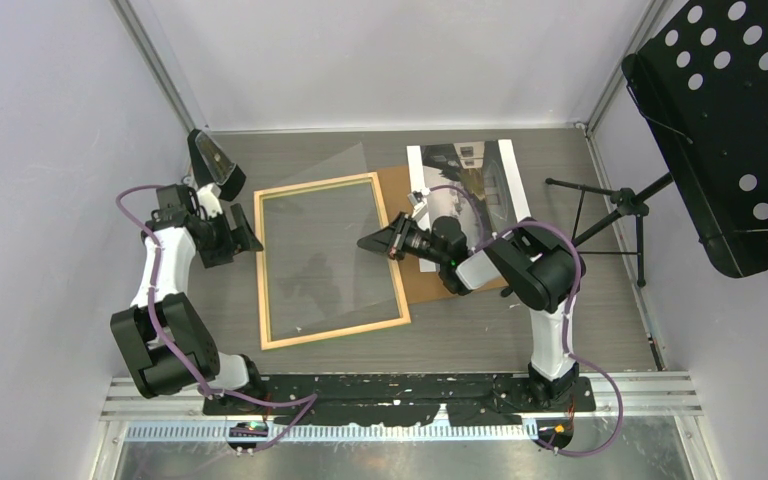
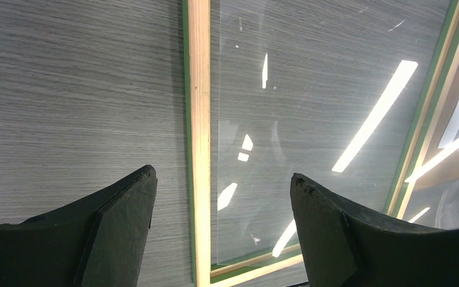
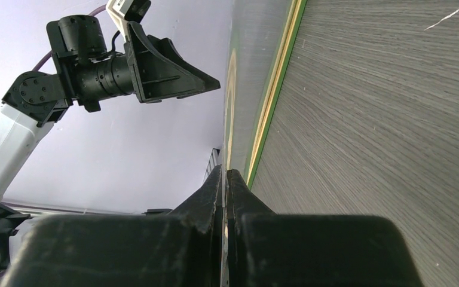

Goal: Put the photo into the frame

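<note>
Photo (image 1: pixel 460 165) lies flat far right on brown board (image 1: pixel 395 200); frame (image 1: pixel 332 333) back-up at centre. Left gripper (image 2: pixel 222 176) open over frame's left rail; right gripper (image 3: pixel 225 174) closed. Print likely light, floppy, slick: pinch a white edge band

Bare bench (image 1: pixel 460 335) runs along the near side of the frame (image 1: pixel 332 334). The left hand (image 1: pixel 240 210) hangs spread wide above the frame's left rail, with the wall close behind it. The right hand (image 1: pixel 368 243), pinched shut, sits at the right rail, and its arm lies over the brown board (image 1: pixel 395 185). A tripod (image 1: pixel 615 205) and a perforated black panel (image 1: pixel 730 130) crowd the right side beyond the photo (image 1: pixel 460 160).
</note>
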Controlling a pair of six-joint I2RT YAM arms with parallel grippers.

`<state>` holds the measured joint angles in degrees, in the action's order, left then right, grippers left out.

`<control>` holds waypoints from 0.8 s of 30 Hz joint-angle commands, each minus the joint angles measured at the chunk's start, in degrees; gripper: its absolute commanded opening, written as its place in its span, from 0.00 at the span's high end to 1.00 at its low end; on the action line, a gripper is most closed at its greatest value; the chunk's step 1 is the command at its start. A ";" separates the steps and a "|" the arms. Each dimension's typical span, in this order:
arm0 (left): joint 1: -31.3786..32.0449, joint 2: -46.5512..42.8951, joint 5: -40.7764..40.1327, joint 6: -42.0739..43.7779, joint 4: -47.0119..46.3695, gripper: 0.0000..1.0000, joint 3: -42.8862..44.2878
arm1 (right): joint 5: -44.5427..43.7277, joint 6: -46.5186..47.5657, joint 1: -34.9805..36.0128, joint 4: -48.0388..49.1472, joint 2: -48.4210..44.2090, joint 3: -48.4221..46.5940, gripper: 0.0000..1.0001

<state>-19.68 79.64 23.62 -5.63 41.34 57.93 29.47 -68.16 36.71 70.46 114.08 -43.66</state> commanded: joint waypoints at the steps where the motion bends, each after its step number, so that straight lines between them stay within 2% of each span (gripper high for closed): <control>1: -0.67 -0.80 1.12 0.09 -1.97 0.19 -0.09 | -1.07 0.90 0.70 5.32 0.12 -1.37 0.95; 24: -1.32 -0.84 0.90 0.27 -2.19 0.20 -0.38 | -1.64 -2.74 1.02 5.90 -0.59 -1.19 0.95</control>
<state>-20.45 79.64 23.62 -5.61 40.91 57.71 28.95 -70.39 37.39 71.55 114.87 -43.70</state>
